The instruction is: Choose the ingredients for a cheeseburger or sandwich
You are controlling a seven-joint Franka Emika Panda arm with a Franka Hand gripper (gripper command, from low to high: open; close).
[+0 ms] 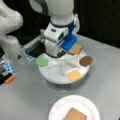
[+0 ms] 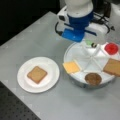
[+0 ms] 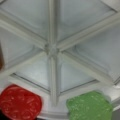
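Note:
A round white divided tray [image 1: 53, 75] [image 2: 75, 48] holds the ingredient pieces, one per compartment: green leaf [image 1: 42, 61] [image 3: 88, 106], red disc [image 2: 111, 48] [image 3: 20, 102], yellow square [image 1: 75, 75] [image 2: 71, 67], dark brown disc [image 1: 86, 60] [image 2: 93, 78] and a toast square [image 1: 75, 49] [image 2: 112, 67]. Another toast square [image 1: 75, 115] [image 2: 37, 74] lies alone on the white paper plate [image 1: 60, 110] [image 2: 51, 63]. My gripper [image 1: 57, 54] hangs low over the tray's back half, between the green leaf and the red disc. Its fingertips are hidden by the hand's body. The wrist view looks straight down on the tray's hub [image 3: 52, 50].
The tray and plate stand on a grey metal table [image 1: 25, 95] [image 2: 37, 37]. The arm's white base [image 1: 11, 47] rises at a front view's left, with an orange-tipped item [image 1: 10, 79] beside it. A dark perforated surface [image 2: 15, 110] borders the table's edge.

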